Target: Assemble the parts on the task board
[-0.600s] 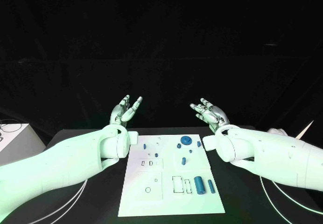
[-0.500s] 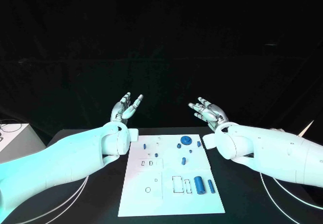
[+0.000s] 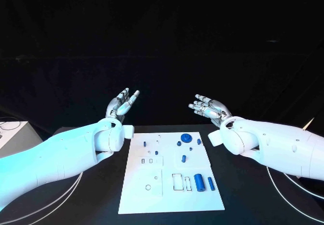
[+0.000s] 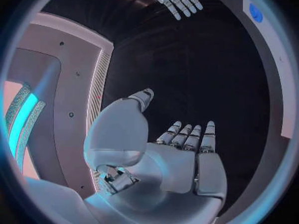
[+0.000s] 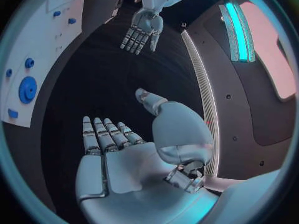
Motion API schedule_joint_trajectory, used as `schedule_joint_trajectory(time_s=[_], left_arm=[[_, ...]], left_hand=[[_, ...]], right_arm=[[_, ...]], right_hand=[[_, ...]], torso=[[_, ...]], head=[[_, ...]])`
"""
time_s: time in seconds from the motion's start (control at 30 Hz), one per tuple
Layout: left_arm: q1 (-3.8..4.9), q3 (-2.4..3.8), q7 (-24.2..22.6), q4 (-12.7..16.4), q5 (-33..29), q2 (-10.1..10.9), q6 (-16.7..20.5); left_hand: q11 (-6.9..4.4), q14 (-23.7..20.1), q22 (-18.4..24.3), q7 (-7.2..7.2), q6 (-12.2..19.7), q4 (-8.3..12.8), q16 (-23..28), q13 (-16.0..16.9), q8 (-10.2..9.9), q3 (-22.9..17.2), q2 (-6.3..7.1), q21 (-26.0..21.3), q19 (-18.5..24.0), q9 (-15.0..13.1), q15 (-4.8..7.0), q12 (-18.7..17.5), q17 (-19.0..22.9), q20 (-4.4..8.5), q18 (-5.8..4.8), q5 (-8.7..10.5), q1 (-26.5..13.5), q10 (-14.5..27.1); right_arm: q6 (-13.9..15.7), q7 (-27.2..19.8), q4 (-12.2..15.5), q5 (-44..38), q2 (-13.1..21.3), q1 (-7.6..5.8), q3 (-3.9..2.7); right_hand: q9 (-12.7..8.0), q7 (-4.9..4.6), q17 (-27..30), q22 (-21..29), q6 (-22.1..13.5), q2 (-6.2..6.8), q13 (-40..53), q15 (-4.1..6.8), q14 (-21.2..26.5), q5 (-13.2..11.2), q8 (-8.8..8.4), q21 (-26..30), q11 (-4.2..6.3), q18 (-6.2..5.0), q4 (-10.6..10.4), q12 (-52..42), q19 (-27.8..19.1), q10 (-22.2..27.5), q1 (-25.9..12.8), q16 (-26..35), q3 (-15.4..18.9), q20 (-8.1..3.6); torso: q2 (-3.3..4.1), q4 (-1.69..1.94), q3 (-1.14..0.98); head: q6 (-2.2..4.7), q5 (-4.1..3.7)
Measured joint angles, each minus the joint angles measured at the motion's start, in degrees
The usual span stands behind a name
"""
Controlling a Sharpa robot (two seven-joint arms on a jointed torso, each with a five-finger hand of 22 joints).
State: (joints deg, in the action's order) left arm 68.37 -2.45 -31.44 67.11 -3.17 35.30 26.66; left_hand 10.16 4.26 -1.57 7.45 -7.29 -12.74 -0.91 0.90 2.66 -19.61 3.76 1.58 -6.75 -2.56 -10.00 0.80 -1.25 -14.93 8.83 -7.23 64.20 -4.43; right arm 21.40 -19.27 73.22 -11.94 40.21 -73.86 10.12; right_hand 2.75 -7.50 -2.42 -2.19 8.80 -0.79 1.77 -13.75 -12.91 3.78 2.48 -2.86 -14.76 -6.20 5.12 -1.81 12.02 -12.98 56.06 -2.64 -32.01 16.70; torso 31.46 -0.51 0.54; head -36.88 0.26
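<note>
The black table [image 3: 250, 197] runs off the bottom of the head view, and its far edge shows against the dark backdrop, just beyond the board. On it, dead centre, lies the white board [image 3: 138, 197], long side pointing away from the robot.

Both arms are raised beyond the board's far end. The left hand [image 3: 121, 105] hangs at about 11 o'clock from the board, fingers straight and apart, nothing in it; its wrist view shows the palm [image 4: 181, 169] bare. The right hand [image 3: 210, 108] sits at about 1 o'clock, fingers spread and slightly bent, also empty, palm [image 5: 124, 171] bare in its own view. Neither touches the board.

The parts all rest on the board, mostly on its right half. A fat cylinder [image 3: 199, 182] lies toward 5 o'clock, with a thinner rod [image 3: 210, 183] just beside it. A round disc [image 3: 186, 138] sits near the far edge at 1 o'clock. A short peg [image 3: 183, 158] lies near the middle. The remaining blue specks around the disc are too small to make out, and the outlined slots near the cylinder are faint.
</note>
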Motion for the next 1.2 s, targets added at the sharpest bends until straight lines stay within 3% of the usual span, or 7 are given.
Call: schedule_joint_trajectory(time_s=[0.2,0.27,0.5,0.63,0.87,1.1,1.2], left_arm=[[0.22,-0.01,-0.3,3.5,0.0,3.5,-1.1],[0.33,-0.01,-0.4,5.0,0.1,4.8,-1.4],[0.98,-0.01,-0.4,10.6,1.9,9.6,-3.2],[1.36,0.02,0.0,14.6,3.5,12.8,-5.1],[1.54,0.04,1.2,22.1,5.9,18.4,-8.7],[1.58,0.26,2.3,27.2,7.6,21.4,-11.2],[1.60,0.39,2.7,28.7,8.1,22.0,-11.9]], left_hand=[[3.57,14.4,-3.1,0.63,-10.4,0.8,-4.9,1.5,4.5,0.4,0.43,6.0,-12.5,-3.1,-3.45,2.8,-3.4,-1.70,-1.37,0.00,4.8,-13.0],[4.28,29.3,-6.0,1.20,-18.6,1.7,-10.4,2.7,8.2,-0.1,1.02,12.4,-25.6,-5.4,-3.06,6.1,-6.7,-1.74,-1.37,0.00,6.8,-27.6],[1.80,44.0,-8.4,3.29,-34.4,5.0,-16.2,3.2,14.9,-3.3,2.31,19.5,-38.0,-9.1,0.20,8.5,-10.4,-0.74,1.00,-0.12,11.7,-46.3],[0.43,49.0,-9.8,3.95,-37.4,6.2,-18.8,3.2,15.4,-6.4,3.29,23.0,-41.7,-9.1,1.99,8.5,-12.9,0.91,0.98,-0.28,12.7,-50.8],[-1.08,54.7,-14.9,4.72,-40.3,8.9,-26.0,3.1,15.4,-10.3,5.79,32.0,-44.8,-9.2,4.39,6.5,-19.0,3.38,0.94,-0.28,12.8,-56.3],[-1.46,54.1,-25.7,4.83,-40.8,11.0,-41.2,3.2,13.5,-12.4,7.05,48.8,-42.8,-9.0,5.38,3.4,-29.9,4.84,0.92,-0.28,11.9,-57.3],[-1.46,54.0,-27.8,4.83,-40.8,11.2,-44.2,3.3,13.2,-12.7,7.20,52.1,-42.1,-9.0,5.39,3.4,-31.7,4.84,0.92,-0.28,11.5,-57.3]], right_arm=[[0.6,-0.4,-0.3,-6.6,0.9,-1.32,-0.02],[1.0,-0.4,-0.3,-9.5,1.2,-1.83,-0.03],[2.0,0.7,0.3,-22.6,2.5,-3.60,-0.03],[2.0,2.8,1.2,-32.0,3.5,-4.55,-0.07],[1.3,7.9,3.1,-49.5,4.7,-5.36,-0.08],[0.0,13.0,3.7,-63.0,4.8,-5.52,-0.07],[-0.7,14.9,3.8,-67.3,4.4,-5.53,-0.07]], right_hand=[[3.8,-1.01,-3.2,-1.7,14.8,2.81,1.6,0.80,-19.5,0.0,5.36,-4.4,0.40,-0.90,2.8,-3.7,12.7,-21.8,8.0,-5.1,-0.2,0.03],[5.4,-1.52,-4.5,-2.9,21.7,3.79,2.0,1.66,-28.7,0.0,7.78,-7.6,1.08,-2.01,3.3,-5.1,22.8,-31.6,10.2,-7.6,-0.1,-0.10],[7.9,-3.96,-6.6,-3.8,37.2,6.81,2.0,5.44,-43.0,0.4,11.98,-12.2,4.04,-3.56,3.5,-5.3,37.9,-43.7,13.8,-12.0,-0.6,-2.01],[8.1,-4.39,-8.9,-4.9,41.0,8.16,2.0,8.12,-50.8,0.1,12.59,-15.3,5.97,-3.56,3.2,-4.8,44.7,-49.2,15.1,-14.5,-1.1,-4.87],[9.0,-1.67,-16.6,-10.9,46.5,9.86,2.3,13.02,-64.9,0.1,13.26,-25.9,9.43,-3.56,2.5,-3.5,54.5,-57.8,16.8,-21.7,0.2,-10.19],[9.6,-1.16,-26.9,-17.4,47.4,12.05,2.6,14.41,-70.8,0.8,11.33,-34.9,10.05,-3.56,1.0,-1.9,58.8,-58.8,15.6,-32.7,-1.2,-11.76],[10.2,-0.96,-38.7,-32.2,47.6,12.87,2.6,14.47,-70.8,0.5,10.75,-47.0,10.16,-2.47,-0.2,-1.9,62.7,-57.8,15.0,-45.2,-2.3,-11.84]], torso=[[0.70,0.03,0.08],[1.12,0.14,0.08],[2.70,0.44,0.13],[3.87,0.67,0.18],[6.16,1.20,0.36],[8.12,2.02,0.73],[8.73,2.31,0.87]], head=[[-0.23,-0.24],[-0.24,-0.33],[0.22,-0.81],[0.77,-1.28],[1.85,-2.00],[2.46,-2.92],[2.59,-3.07]])
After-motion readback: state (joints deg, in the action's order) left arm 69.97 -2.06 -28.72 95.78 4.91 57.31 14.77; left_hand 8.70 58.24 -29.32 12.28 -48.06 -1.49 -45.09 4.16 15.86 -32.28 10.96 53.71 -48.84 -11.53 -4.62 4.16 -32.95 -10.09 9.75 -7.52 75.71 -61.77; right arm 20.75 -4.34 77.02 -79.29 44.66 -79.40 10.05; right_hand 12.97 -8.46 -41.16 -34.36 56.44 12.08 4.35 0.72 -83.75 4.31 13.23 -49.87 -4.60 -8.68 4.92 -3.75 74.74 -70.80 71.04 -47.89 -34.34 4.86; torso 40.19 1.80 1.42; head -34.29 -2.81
